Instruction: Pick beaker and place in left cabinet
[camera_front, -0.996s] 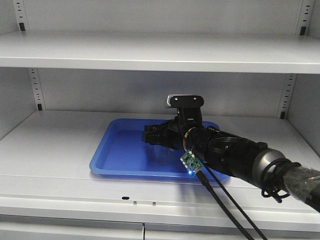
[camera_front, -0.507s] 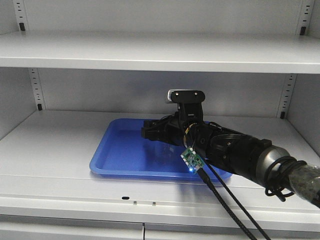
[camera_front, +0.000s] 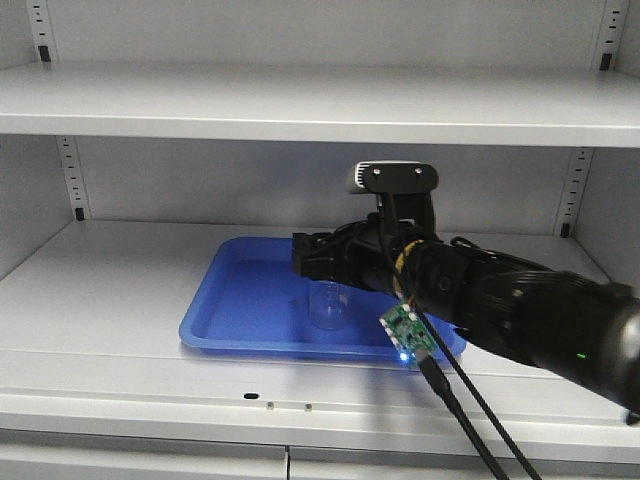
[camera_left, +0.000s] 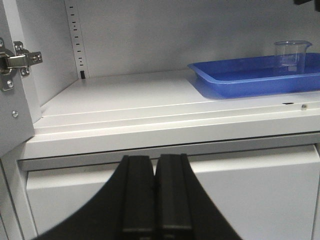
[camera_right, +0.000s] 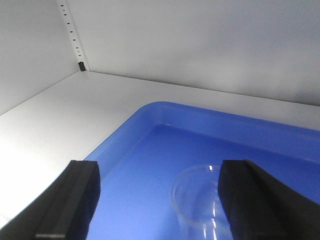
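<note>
Front view shows the beaker (camera_front: 326, 304) upright near the tray's (camera_front: 240, 300) front edge, released, with the right hand (camera_front: 312, 256) spread above it and the left hand (camera_left: 155, 192) closed outside.

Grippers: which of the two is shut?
The left gripper, its fingers pressed together below the cabinet shelf; the right gripper is spread wide above the beaker.

Not much extra around here. A silver hinge (camera_left: 15, 61) is screwed to the open door (camera_left: 12, 110) at the left edge of the left cabinet (camera_front: 120, 290). Small black clips (camera_front: 79, 213) sit in the back-corner rails. Two closed lower doors (camera_front: 140, 462) meet under the shelf's front edge.
</note>
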